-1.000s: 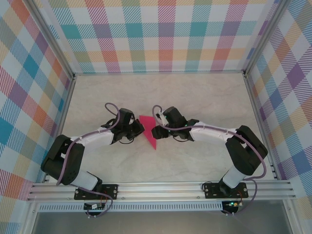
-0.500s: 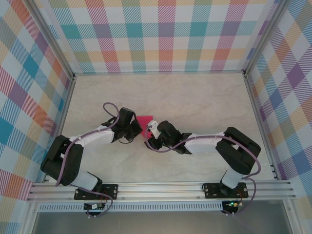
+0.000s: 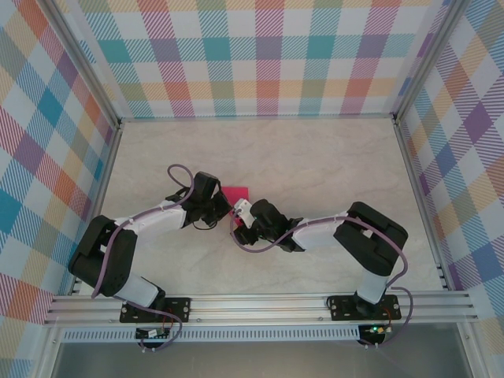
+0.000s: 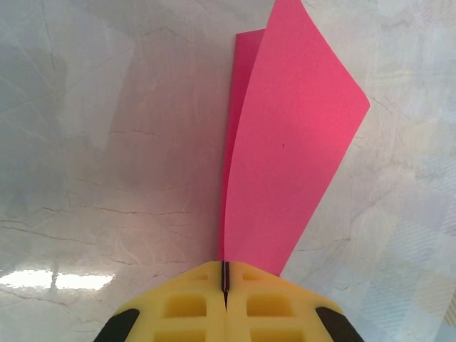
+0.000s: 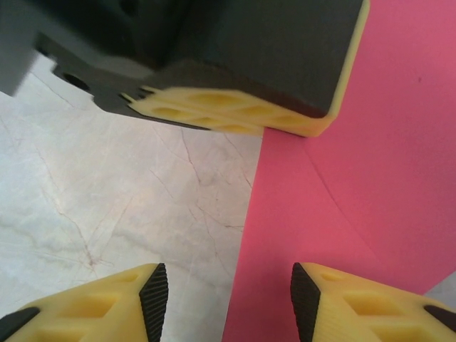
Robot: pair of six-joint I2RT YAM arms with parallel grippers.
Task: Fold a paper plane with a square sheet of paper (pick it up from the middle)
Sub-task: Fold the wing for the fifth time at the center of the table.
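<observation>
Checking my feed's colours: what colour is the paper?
Plain bright pink-red paper; left wrist view shows it best.

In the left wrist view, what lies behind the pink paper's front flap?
A second layer of the square sheet of paper peeks out along the flap's left edge; both run into the shut left gripper. The rest of that layer, and the table beneath, are covered.
</observation>
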